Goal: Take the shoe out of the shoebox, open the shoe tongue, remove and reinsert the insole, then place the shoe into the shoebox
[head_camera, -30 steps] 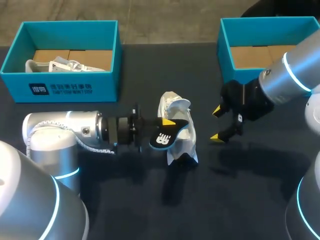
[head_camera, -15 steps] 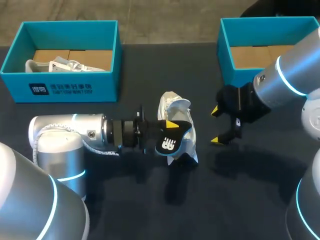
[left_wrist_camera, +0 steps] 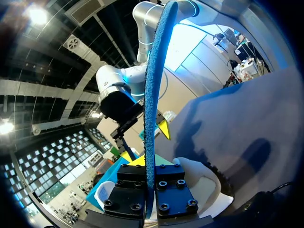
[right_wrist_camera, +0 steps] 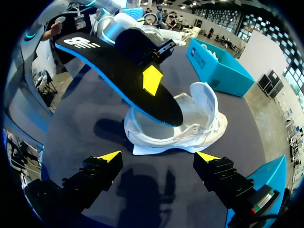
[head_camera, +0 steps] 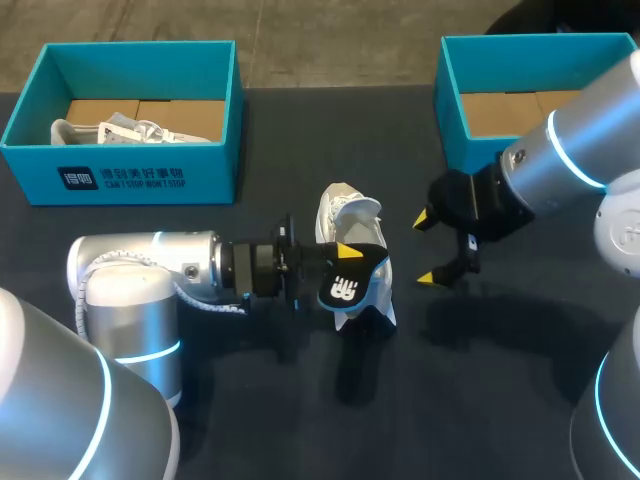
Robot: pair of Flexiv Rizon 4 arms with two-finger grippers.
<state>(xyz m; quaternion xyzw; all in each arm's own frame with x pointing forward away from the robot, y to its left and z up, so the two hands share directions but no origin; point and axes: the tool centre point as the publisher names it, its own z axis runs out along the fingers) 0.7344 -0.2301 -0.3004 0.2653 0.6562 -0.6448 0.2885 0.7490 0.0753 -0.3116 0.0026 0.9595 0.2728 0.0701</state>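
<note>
The left end effector (head_camera: 341,260) is clenched on the black, blue-edged insole (head_camera: 352,287), holding it tilted over the white shoe (head_camera: 348,212). The shoe lies on the dark desk (head_camera: 500,400) between the arms. The right end effector (head_camera: 425,249) hangs released near the shoe, apart from it.

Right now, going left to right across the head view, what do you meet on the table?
The left shoebox → white shoe, the insole held over it → right gripper, jaws open → right shoebox.
</note>
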